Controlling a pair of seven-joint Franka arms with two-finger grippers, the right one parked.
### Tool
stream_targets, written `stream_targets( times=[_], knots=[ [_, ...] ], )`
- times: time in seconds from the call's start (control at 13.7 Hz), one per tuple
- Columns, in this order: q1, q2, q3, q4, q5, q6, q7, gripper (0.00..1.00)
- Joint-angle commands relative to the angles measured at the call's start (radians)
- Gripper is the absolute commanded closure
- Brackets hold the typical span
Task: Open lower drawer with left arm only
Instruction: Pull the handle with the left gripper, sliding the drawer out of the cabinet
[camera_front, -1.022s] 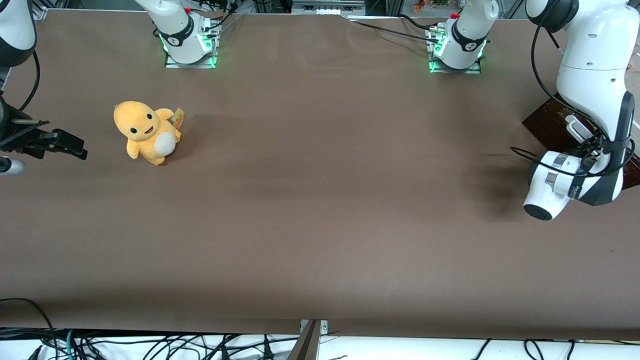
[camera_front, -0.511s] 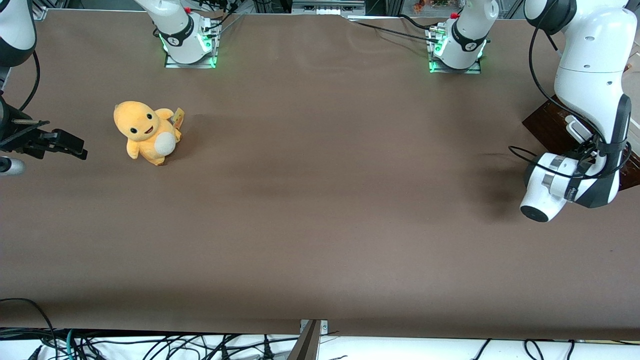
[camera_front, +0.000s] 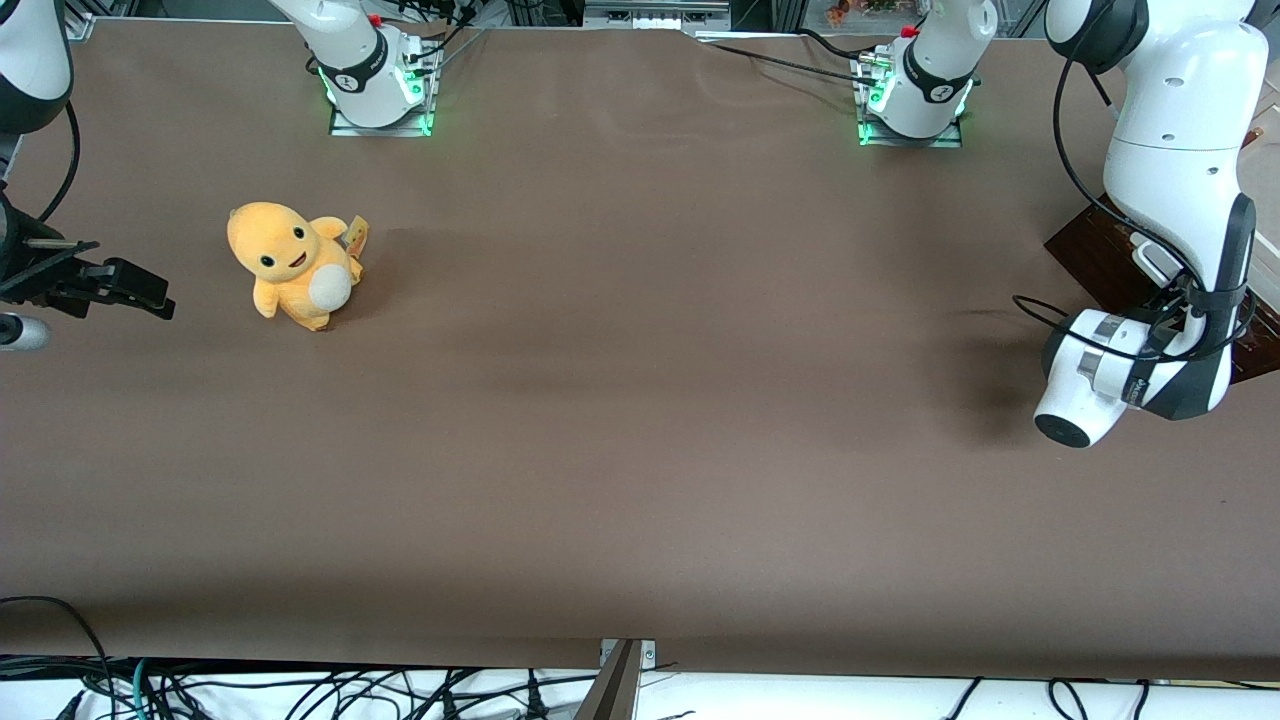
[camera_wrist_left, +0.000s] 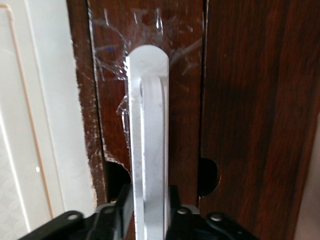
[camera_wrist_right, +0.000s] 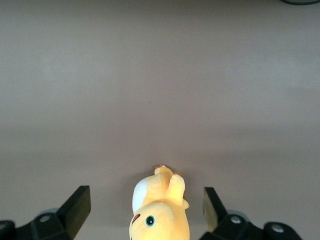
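Note:
The lower drawer's dark brown wood-grain front (camera_wrist_left: 185, 75) fills the left wrist view, with its long white bar handle (camera_wrist_left: 147, 125) running along it. My left gripper (camera_wrist_left: 148, 195) is shut on this handle, one black finger (camera_wrist_left: 124, 200) pressed against each side of the bar. In the front view the white left arm (camera_front: 1180, 150) reaches down at the working arm's end of the table. It covers most of the drawer front (camera_front: 1090, 245) and the handle (camera_front: 1150, 262). The gripper itself is hidden under the wrist there.
A cream panel (camera_wrist_left: 45, 125) lies beside the drawer front, and another dark wood front (camera_wrist_left: 250, 125) lies along its other edge. An orange plush toy (camera_front: 295, 265) sits on the brown table (camera_front: 640, 400) toward the parked arm's end.
The left arm's wrist has shifted a little toward the middle of the table and its upper part has leaned the same way. The drawer front's visible corner has not clearly moved.

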Motion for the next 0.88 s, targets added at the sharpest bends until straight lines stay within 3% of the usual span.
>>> stream_targets(
  times=[0.0, 0.51, 0.73, 0.8],
  knots=[
    [-0.018, 0.016, 0.002, 0.03, 0.003, -0.009, -0.005, 0.73],
    [-0.005, 0.022, 0.002, 0.029, 0.003, -0.008, -0.004, 0.82],
    [-0.007, 0.022, 0.002, 0.03, 0.001, -0.008, -0.005, 0.95],
    [-0.013, 0.022, 0.002, 0.03, 0.001, -0.008, -0.005, 0.95]
  ],
)
